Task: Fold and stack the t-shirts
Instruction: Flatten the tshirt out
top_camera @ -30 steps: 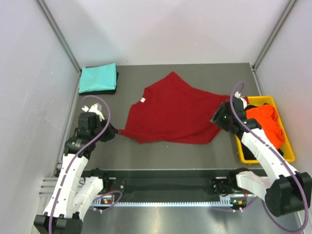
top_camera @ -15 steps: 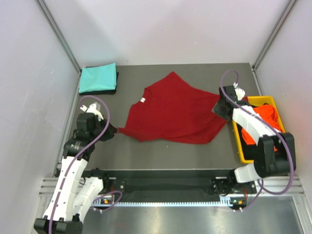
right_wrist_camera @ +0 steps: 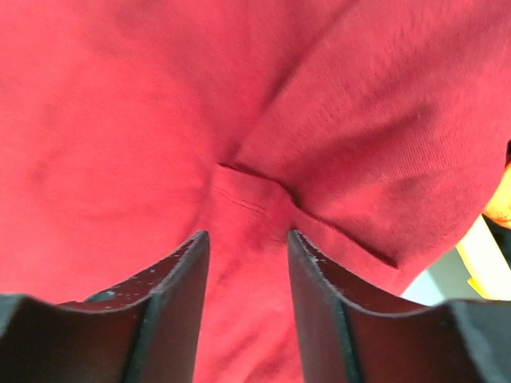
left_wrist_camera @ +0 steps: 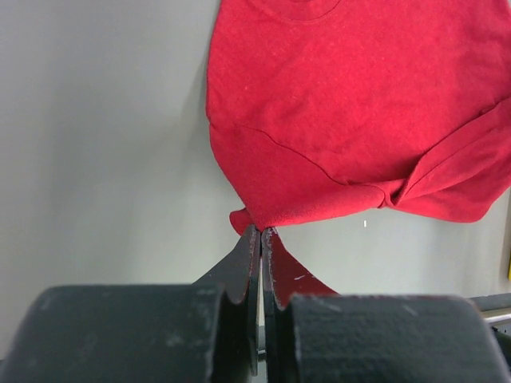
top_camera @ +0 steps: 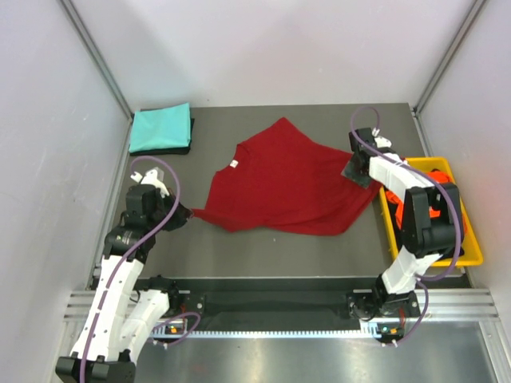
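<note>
Dark red t-shirt [top_camera: 279, 179] lies spread at the centre of the frame. Your left gripper [top_camera: 188, 215] pinches its lower-left corner, jaws pressed together on the cloth. Your right gripper [top_camera: 358, 171] sits over its right edge, jaws spread.

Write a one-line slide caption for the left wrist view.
Left gripper shut on a corner of the dark red cloth t-shirt lying on the grey table.

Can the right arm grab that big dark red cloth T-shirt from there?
Probably yes. The right gripper is open close over the large dark red cloth T-shirt, with a raised fold showing between its jaws and nothing in the way.
</note>
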Robot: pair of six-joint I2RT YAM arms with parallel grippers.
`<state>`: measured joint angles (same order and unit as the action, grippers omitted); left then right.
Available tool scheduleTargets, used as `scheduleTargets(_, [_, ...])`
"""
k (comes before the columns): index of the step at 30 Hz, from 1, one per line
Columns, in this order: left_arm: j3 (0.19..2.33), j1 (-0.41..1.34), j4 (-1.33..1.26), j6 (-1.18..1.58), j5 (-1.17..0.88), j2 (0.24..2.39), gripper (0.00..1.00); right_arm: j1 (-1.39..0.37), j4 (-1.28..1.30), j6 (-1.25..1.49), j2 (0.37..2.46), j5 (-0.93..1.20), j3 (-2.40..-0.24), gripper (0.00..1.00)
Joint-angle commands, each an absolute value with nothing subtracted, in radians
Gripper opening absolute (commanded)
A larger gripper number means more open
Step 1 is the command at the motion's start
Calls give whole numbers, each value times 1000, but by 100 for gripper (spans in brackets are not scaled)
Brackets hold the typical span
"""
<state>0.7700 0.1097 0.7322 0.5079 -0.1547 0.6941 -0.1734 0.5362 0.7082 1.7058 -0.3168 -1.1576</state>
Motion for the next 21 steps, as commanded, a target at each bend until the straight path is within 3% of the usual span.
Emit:
scheduleTargets(1, [792, 104, 680, 492, -138, 692, 0, -167, 558, 739, 1707, -319, -1265, 43])
scheduleTargets(6, [779, 104, 670, 499, -147, 687, 0, -169, 572, 785, 1703, -269, -1267, 40])
scheduleTargets(11, [772, 106, 669, 492, -150, 686, 0, -172, 607, 825, 1735, -259, -1307, 43])
scheduleTargets(21, [773, 104, 670, 482, -146, 677, 0, -170, 696, 885, 1926, -296, -1420, 43])
